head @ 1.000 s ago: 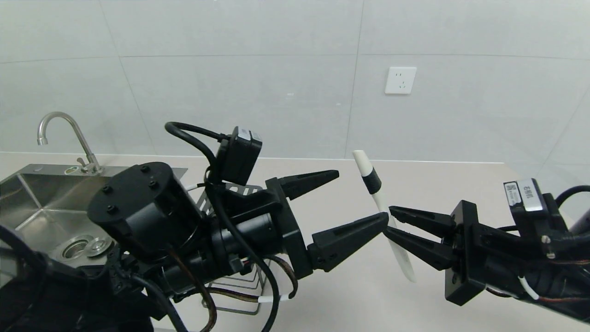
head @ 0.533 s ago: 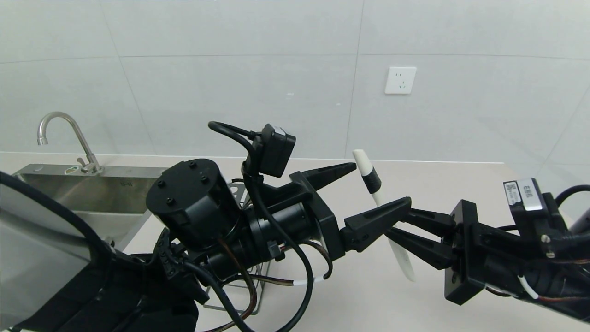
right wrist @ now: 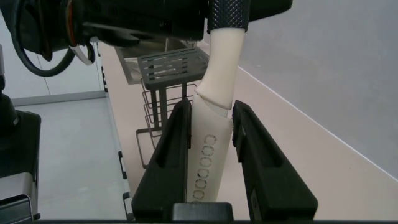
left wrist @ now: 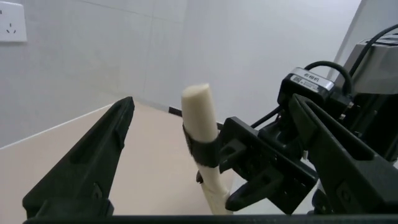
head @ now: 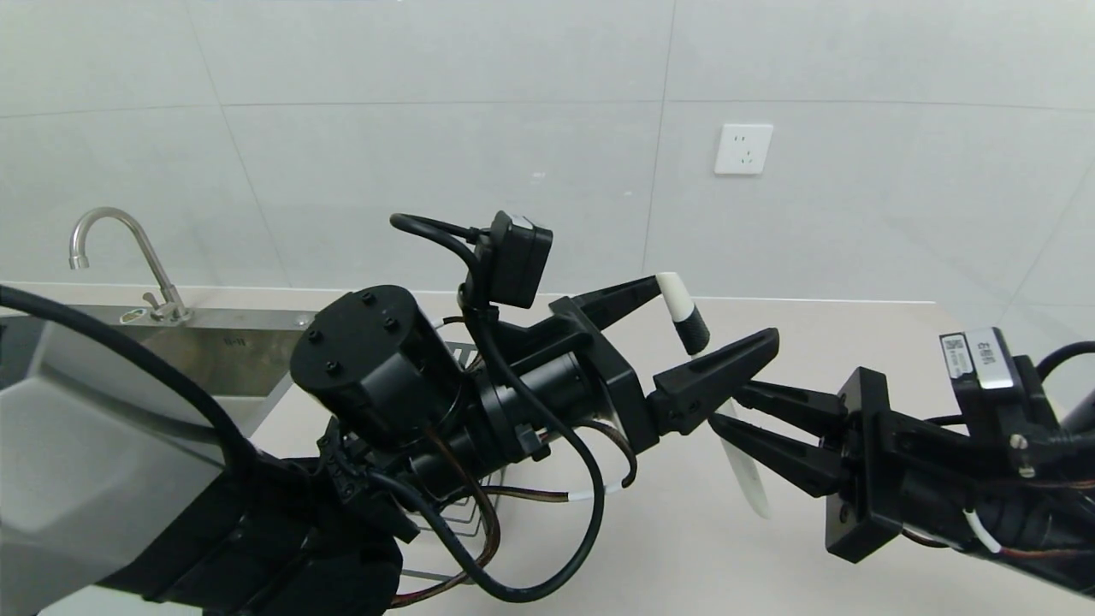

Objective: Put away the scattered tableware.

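**Two black grippers meet at a white utensil above a pale counter**

Far left of the white utensil [head: 693, 329], a curved steel faucet [head: 128, 257] stands at the back rim of a square-edged stainless sink [head: 214, 342] set into the counter [head: 813, 325]. Nearer the utensil is a dark wire rack [right wrist: 168, 93] with a slotted top shelf; its contents cannot be made out.

The left gripper [head: 717, 312] comes in from the utensil's left. Its two pointed, matte black fingers are spread wide, one on each side of the utensil's upper end. Whether they touch it is unclear.

The utensil is held in the air, nearly upright and leaning a little. It is smooth and off-white, with a rounded top, a knurled black band below that, and a flat lower part marked with a row of small circles.

The right gripper [head: 729, 411] comes in from the utensil's right and clamps that lower part tightly between its ribbed fingers.

Behind the utensil the smooth counter runs back to a grey tiled wall. A white socket [head: 742, 148] sits on the wall above and just right of the utensil.
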You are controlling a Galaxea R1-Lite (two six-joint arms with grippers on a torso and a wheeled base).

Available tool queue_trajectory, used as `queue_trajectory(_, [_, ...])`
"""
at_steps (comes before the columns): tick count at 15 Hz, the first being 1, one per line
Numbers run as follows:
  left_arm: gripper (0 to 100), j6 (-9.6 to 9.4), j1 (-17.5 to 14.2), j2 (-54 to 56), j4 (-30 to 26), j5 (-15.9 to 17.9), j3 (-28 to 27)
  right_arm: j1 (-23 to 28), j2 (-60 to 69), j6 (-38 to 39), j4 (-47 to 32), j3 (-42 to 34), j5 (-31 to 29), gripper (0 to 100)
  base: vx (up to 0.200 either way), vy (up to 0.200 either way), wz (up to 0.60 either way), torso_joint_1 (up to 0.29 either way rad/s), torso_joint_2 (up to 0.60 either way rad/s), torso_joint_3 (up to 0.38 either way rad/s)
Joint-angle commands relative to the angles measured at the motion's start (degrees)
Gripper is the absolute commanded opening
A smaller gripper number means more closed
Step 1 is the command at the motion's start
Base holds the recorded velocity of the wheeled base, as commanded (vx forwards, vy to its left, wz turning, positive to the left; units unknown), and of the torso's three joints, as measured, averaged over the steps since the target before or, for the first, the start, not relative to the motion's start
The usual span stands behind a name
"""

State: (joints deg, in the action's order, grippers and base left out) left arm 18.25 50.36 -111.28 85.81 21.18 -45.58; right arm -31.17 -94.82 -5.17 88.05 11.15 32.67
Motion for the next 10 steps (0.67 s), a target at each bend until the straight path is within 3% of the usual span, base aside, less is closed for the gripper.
queue_trajectory(1, [100, -0.06, 0.0, -0.9, 0.1, 0.0, 0.0, 0.0, -0.1, 0.0, 0.0, 0.0, 0.0, 0, 0.0, 0.0, 0.0, 0.0, 0.0, 0.0])
queue_trajectory(10, [100, -0.14, 1.9, -4.0, 3.6, -0.2, -2.8, -0.1, -0.1, 0.0, 0.0, 0.1, 0.0, 0, 0.0, 0.0, 0.0, 0.0, 0.0, 0.0])
